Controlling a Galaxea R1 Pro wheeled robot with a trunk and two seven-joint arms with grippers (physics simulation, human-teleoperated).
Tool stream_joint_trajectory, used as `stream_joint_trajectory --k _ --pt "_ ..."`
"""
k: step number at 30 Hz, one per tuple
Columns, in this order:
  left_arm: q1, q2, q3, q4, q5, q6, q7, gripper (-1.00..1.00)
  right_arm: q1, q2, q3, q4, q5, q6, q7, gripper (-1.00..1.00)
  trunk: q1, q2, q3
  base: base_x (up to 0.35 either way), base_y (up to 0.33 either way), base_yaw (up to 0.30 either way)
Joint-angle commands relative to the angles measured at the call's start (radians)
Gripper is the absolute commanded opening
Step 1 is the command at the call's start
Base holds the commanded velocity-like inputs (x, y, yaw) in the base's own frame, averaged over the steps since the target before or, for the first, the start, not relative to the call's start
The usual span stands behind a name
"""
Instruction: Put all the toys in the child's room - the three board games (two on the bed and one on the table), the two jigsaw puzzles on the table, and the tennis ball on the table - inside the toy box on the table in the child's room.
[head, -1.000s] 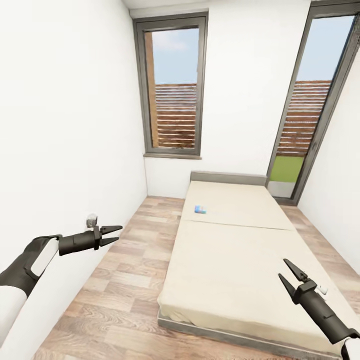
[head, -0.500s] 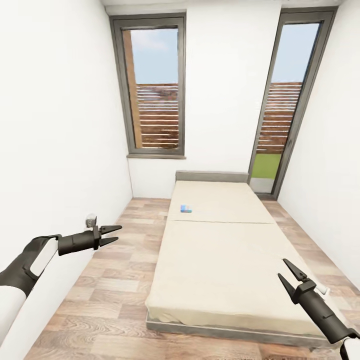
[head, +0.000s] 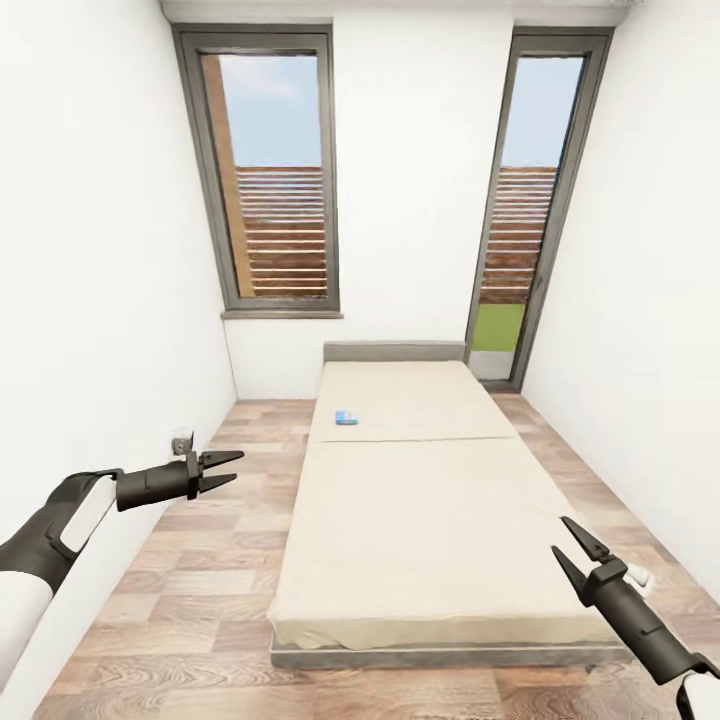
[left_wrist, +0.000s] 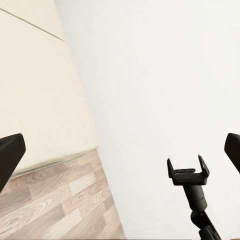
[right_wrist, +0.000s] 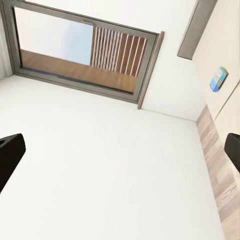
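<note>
The bed (head: 420, 500), with a beige mattress and a grey frame, lies ahead between two white walls. A small blue board game (head: 346, 417) rests on the mattress near the headboard, at its left side. It also shows in the right wrist view as a blue board game (right_wrist: 218, 79) on the bed (right_wrist: 227, 45). My left gripper (head: 238, 467) hangs open over the floor left of the bed. Open and holding nothing, my right gripper (head: 560, 536) is above the bed's near right corner. The table, toy box, jigsaw puzzles and tennis ball are out of view.
Wood plank floor (head: 210, 560) runs along both sides of the bed. White walls close in left and right. Two tall dark-framed windows (head: 275, 170) stand in the far wall. A small grey fitting (head: 182, 438) sits on my left wrist.
The whole picture has shifted, so the camera has moved: the bed now sits more to the left. Both grippers keep their pose, open.
</note>
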Motion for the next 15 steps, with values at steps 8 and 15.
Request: stream_joint_trajectory --k 8,15 --pt "-0.001 0.001 -0.002 0.000 0.004 0.002 -0.004 1.00 -0.001 -0.006 -0.002 0.000 -0.002 0.006 0.002 1.00 0.001 -0.002 -0.002 0.000 0.000 -0.146" --pt "-0.001 0.006 0.012 0.000 0.011 0.001 -0.009 1.00 -0.001 -0.009 -0.006 0.000 -0.004 0.007 0.003 1.00 0.001 -0.002 -0.002 0.000 0.000 -0.027"
